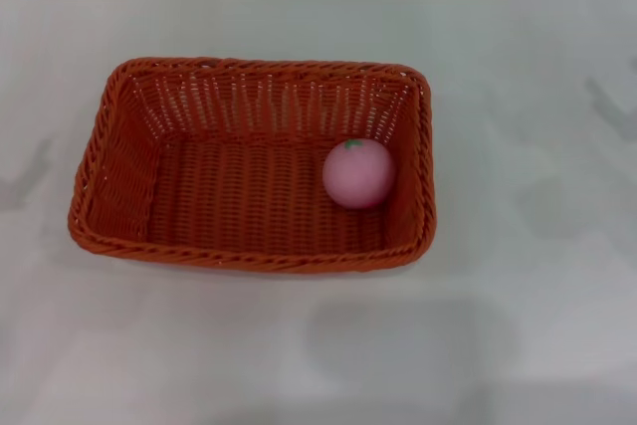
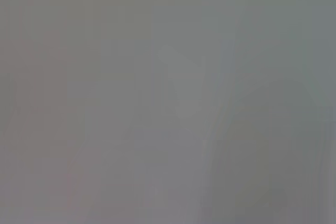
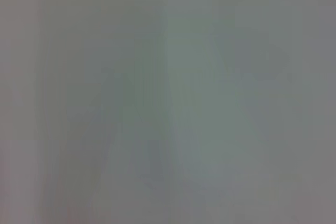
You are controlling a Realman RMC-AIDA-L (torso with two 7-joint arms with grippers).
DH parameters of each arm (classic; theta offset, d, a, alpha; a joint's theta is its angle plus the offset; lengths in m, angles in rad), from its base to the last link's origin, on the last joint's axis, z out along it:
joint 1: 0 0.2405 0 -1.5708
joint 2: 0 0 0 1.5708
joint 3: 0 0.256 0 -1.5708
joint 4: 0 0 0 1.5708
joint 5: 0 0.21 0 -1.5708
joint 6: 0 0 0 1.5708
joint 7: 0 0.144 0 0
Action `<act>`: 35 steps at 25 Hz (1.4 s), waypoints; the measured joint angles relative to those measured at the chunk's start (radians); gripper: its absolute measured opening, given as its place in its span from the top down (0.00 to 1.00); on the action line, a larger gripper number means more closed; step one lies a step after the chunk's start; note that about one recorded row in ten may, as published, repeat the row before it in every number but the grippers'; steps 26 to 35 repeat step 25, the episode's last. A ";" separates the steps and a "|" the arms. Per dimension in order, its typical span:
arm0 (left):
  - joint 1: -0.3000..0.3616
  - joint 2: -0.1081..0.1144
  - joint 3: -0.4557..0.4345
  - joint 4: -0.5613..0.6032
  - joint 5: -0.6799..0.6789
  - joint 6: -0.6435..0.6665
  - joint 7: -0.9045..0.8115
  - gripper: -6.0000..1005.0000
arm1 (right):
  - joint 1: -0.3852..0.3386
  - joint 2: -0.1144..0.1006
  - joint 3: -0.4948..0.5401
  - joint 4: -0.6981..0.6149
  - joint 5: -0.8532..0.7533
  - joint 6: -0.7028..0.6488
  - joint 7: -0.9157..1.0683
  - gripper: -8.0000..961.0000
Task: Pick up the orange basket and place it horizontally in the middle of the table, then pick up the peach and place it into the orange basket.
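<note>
The peach (image 1: 358, 173) is sitting inside the orange basket (image 1: 119, 161), toward its right end, the basket is lying lengthwise mid-table (image 1: 537, 345), neither gripper is showing but both are open, and arms probably just want keeping clear.

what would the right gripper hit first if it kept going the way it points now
Cannot tell: neither gripper shows in any view, and the right wrist view is a plain grey blur. The head view shows only the peach in the basket on the table.
</note>
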 joint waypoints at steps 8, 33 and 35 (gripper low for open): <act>0.015 0.000 -0.008 -0.001 -0.012 0.000 0.012 0.13 | -0.008 0.000 0.014 -0.004 0.001 0.000 -0.001 0.18; 0.010 0.000 -0.010 -0.002 -0.013 0.001 0.012 0.13 | -0.007 0.000 0.016 0.001 0.000 0.000 -0.001 0.18; 0.010 0.000 -0.010 -0.002 -0.013 0.001 0.012 0.13 | -0.007 0.000 0.016 0.001 0.000 0.000 -0.001 0.18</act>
